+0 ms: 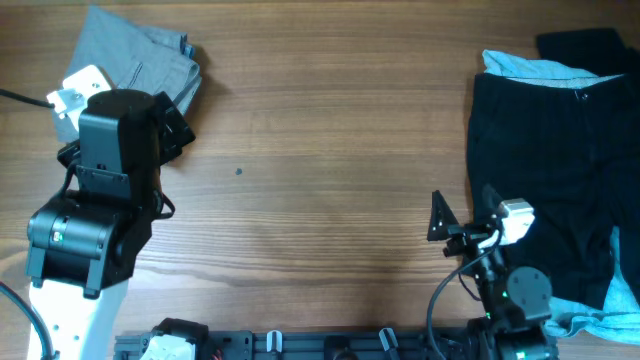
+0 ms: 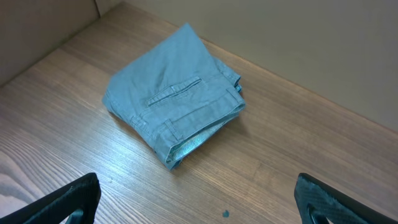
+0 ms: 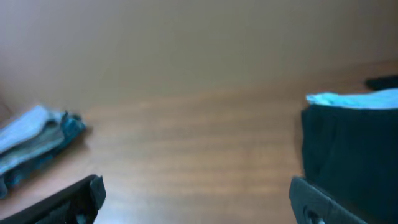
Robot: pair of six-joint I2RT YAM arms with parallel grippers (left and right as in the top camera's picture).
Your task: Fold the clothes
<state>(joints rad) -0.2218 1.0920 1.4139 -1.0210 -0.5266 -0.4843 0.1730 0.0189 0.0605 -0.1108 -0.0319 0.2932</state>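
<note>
The blue denim shorts point(image 1: 140, 62) lie folded into a small square packet at the table's far left; they also show in the left wrist view point(image 2: 174, 106), pocket slit up. My left gripper point(image 2: 198, 202) is open and empty, on the near side of the packet, not touching it. Black shorts point(image 1: 545, 170) lie spread flat at the right, over a pale-blue garment point(image 1: 540, 68). My right gripper point(image 3: 199, 196) is open and empty, just left of the black shorts point(image 3: 351, 158).
Another black garment point(image 1: 585, 45) lies at the far right corner. A pale-blue edge point(image 1: 605, 315) sticks out under the black shorts near the front. A small dark spot point(image 1: 238, 171) marks the wooden table point(image 1: 330, 130).
</note>
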